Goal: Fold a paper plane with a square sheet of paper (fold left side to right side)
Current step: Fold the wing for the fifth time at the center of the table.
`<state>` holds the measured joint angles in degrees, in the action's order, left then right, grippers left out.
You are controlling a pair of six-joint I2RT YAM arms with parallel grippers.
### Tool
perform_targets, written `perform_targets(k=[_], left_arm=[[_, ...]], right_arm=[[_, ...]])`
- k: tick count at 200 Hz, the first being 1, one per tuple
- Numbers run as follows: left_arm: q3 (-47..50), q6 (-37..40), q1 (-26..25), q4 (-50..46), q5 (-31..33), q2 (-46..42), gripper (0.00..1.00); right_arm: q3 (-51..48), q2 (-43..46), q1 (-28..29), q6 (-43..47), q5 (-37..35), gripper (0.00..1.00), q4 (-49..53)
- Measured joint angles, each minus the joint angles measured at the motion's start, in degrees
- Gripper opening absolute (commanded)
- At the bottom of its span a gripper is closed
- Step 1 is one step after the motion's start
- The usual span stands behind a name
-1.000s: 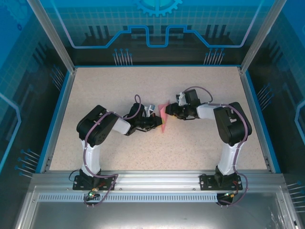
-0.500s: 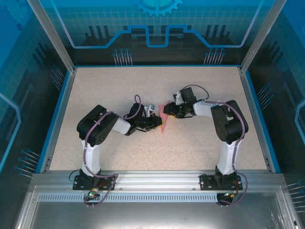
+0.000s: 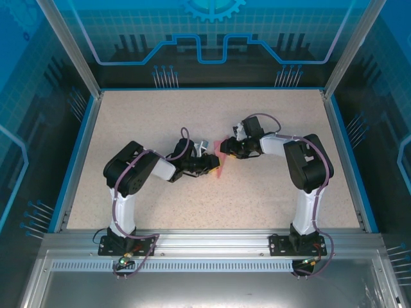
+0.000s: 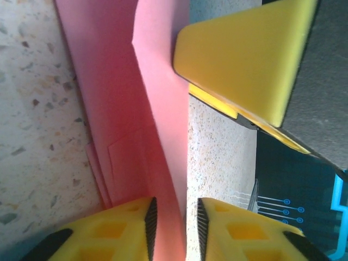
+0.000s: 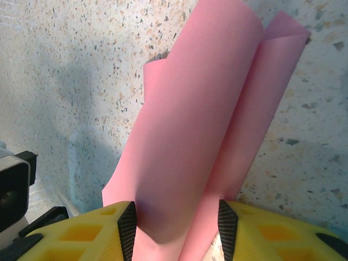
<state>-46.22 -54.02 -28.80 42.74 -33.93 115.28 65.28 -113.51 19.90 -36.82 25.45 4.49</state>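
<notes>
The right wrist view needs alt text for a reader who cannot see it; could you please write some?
A folded pink paper plane rises from between the two yellow fingers of the right hand, its layers curling apart toward the far end. Behind it lies a speckled beige table, with part of the other arm at the lower left edge.

Two arms with glossy black joint housings and white links, the left arm (image 3: 131, 183) and right arm (image 3: 307, 173), carry looping purple-grey cables. Their bases are black bolted plates. Yellow fingers (image 5: 81, 234) have black ribbed inner pads.
</notes>
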Motion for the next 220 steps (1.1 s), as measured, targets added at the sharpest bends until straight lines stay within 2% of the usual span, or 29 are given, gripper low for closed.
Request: perform_targets(k=[37, 79, 143, 188, 220], left_arm=[[1.14, 0.09, 2.01, -0.92, -0.02, -2.67, 0.46], [0.66, 0.15, 4.70, -3.19, -0.07, -4.00, 0.47], [-6.10, 1.97, 4.85, -7.78, -0.72, -2.12, 0.47], [-6.88, 3.15, 4.96, -10.73, -0.85, -1.53, 0.50], [-7.17, 3.45, 4.96, -11.76, -0.85, -1.05, 0.48]], right_arm=[[0.00, 0.00, 0.00, 0.37, 0.02, 0.47, 0.02], [0.00, -0.02, 0.00, 0.37, 0.04, 0.47, 0.02], [0.00, -0.02, 0.00, 0.39, 0.07, 0.47, 0.00], [0.00, -0.02, 0.00, 0.39, 0.07, 0.47, 0.02], [0.00, -0.02, 0.00, 0.39, 0.07, 0.47, 0.02]])
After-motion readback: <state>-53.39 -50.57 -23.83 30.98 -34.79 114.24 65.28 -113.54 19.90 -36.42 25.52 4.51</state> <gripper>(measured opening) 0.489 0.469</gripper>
